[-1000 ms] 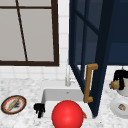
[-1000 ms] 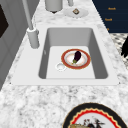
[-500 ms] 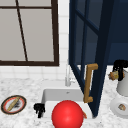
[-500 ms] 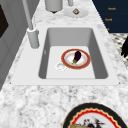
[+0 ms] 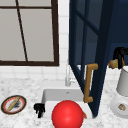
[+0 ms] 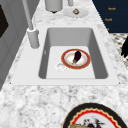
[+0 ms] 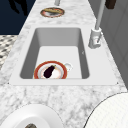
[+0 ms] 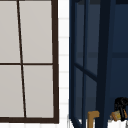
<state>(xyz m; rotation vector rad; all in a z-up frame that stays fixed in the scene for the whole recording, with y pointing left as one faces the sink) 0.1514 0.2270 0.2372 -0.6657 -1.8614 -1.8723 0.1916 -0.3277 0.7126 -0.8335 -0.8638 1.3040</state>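
Note:
My right hand is up at the right by the navy cabinet, its fingers curled round a small yellow-and-brown item; the upper view shows the same hand holding that item. The left cabinet door stands swung open over the sink, its long wooden handle facing me. My left hand hangs idle at the sink's front left corner with its fingers relaxed and pointing down. In the sink lies a red-rimmed plate with a dark eggplant on it.
A patterned plate sits on the counter at the left. At the right are a white canister and a white plate. A faucet stands behind the sink. A red ball shows low in the front view. A window lies behind.
My right hand has risen well up from the counter towards the open cabinet, carrying the item. The left hand, the open door and the plates have not moved.

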